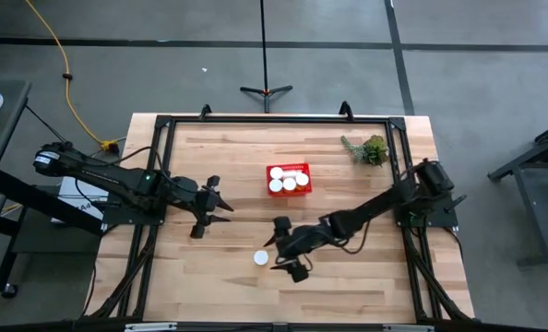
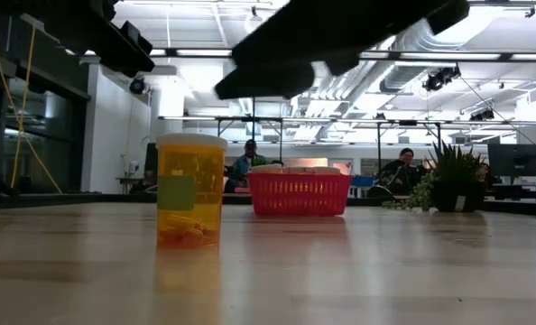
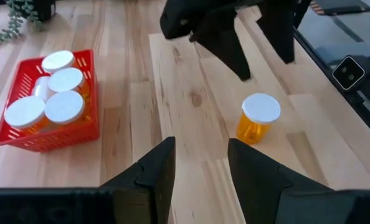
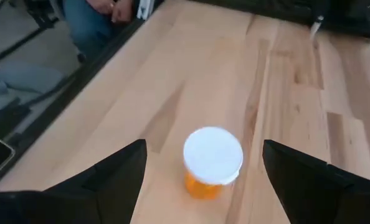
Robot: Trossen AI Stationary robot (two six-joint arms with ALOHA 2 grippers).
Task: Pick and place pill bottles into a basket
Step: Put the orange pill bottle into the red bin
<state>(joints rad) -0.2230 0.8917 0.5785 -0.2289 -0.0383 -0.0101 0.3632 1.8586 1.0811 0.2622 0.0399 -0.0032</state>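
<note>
One pill bottle (image 1: 261,258), orange with a white cap, stands upright on its base on the wooden table, near the middle front. It also shows in the low view (image 2: 190,191), the left wrist view (image 3: 256,117) and the right wrist view (image 4: 213,159). The red basket (image 1: 288,178) holds several white-capped bottles (image 3: 45,107). My right gripper (image 1: 274,254) is open just to the bottle's right. Its fingers (image 4: 113,175) point toward the bottle, still short of it and well above it, without touching. My left gripper (image 1: 223,203) is open and empty to the left of the basket.
A green plant sprig (image 1: 368,149) lies at the table's far right. The black frame (image 1: 274,118) runs along the table's edges. People sit in the room beyond the table (image 2: 250,159). Bare wood lies between the bottle and the basket.
</note>
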